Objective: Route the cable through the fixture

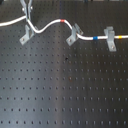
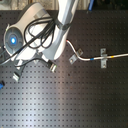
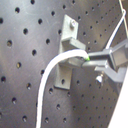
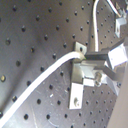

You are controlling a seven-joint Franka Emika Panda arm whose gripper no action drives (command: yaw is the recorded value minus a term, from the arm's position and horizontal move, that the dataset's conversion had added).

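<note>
Gripper (image 1: 27, 19) pinching cable (image 1: 47, 25) at fixture (image 1: 26, 35).

The table (image 1: 65, 90) is seen obliquely from the front in the first exterior view and from straight above in the second exterior view. Close looks at one clip (image 3: 67, 55) are given in both wrist views.

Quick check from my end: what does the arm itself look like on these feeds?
In the second exterior view the arm is glossy white with rounded links, a blue glowing ring on one joint and black cables looped over it. In both wrist views the gripper has dark grey jaws.
</note>
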